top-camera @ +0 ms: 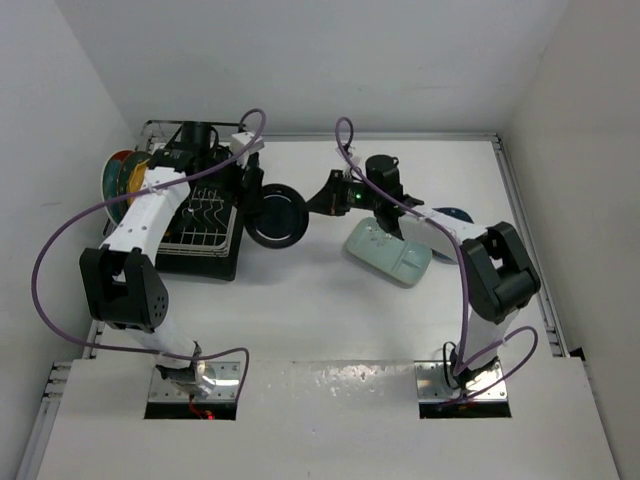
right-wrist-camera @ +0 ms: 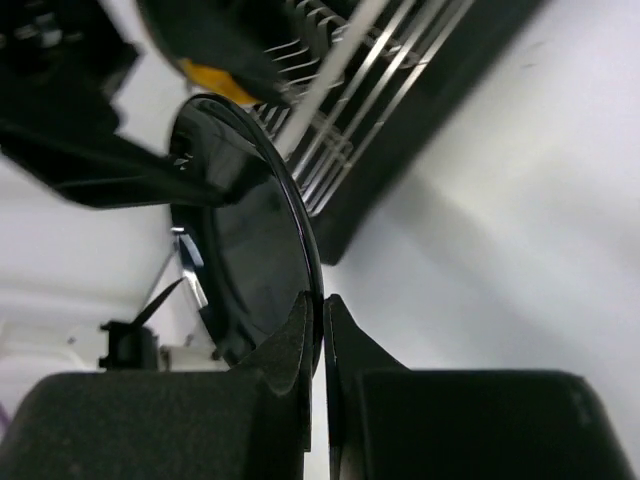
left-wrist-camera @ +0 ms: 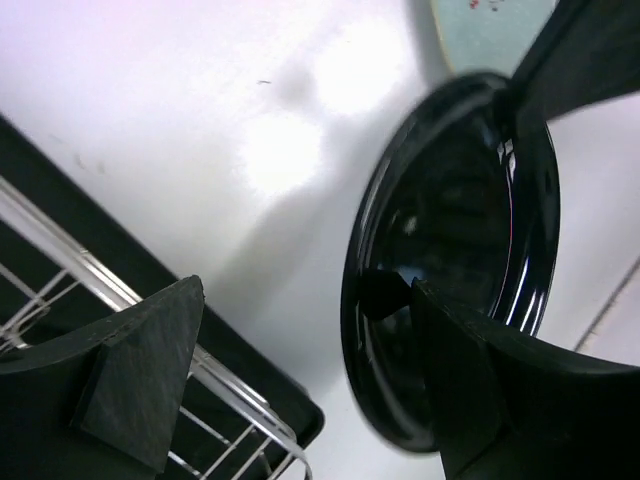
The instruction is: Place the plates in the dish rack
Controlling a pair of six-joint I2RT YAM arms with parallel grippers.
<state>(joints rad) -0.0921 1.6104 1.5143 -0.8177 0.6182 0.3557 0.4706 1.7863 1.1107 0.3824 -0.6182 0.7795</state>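
At the left, coloured plates [top-camera: 122,180] in the rack [top-camera: 195,228]. Next, left end effector [top-camera: 250,188] spread wide beside the black plate [top-camera: 277,216]. Black plate just right of the rack, rim pinched by right end effector [right-wrist-camera: 322,310]. Further right, green plate [top-camera: 390,255] on the surface [top-camera: 320,320].

The round black plate [top-camera: 277,217] is glossy and smooth, with bright highlights along its rim. The wire dish rack [top-camera: 205,215] looks like shiny metal over a matt black plastic tray [top-camera: 200,266]. The white surface [top-camera: 320,320] is smooth with a faint sheen.
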